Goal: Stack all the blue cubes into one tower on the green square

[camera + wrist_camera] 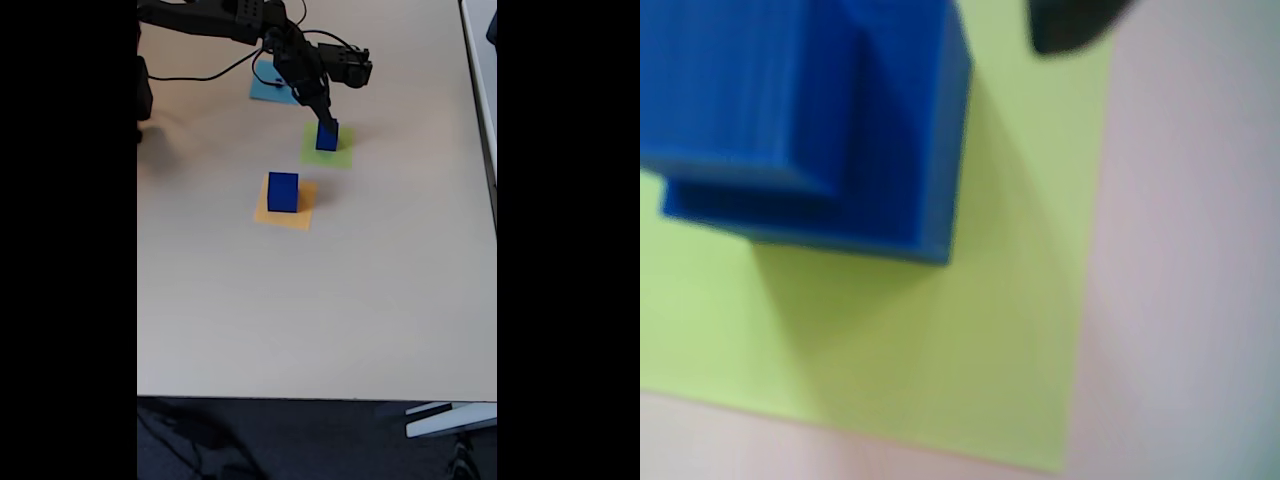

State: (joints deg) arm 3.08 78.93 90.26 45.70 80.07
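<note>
In the wrist view a smaller blue cube [740, 90] sits on a larger blue cube [905, 150], both on the green square [920, 370]. One dark fingertip [1070, 25] shows at the top right, with a gap between it and the stack. In the fixed view the gripper [325, 122] hangs right over this blue stack [327, 138] on the green square [340, 157]; its jaws look open around the top cube. Another blue cube [283, 192] stands on an orange-yellow square [303, 213], below and left of the stack.
A light-blue paper square [268, 92] lies under the arm [215, 17] at the top of the fixed view, with a black cable looping beside it. The beige table [330, 300] ends at a right edge and a front edge.
</note>
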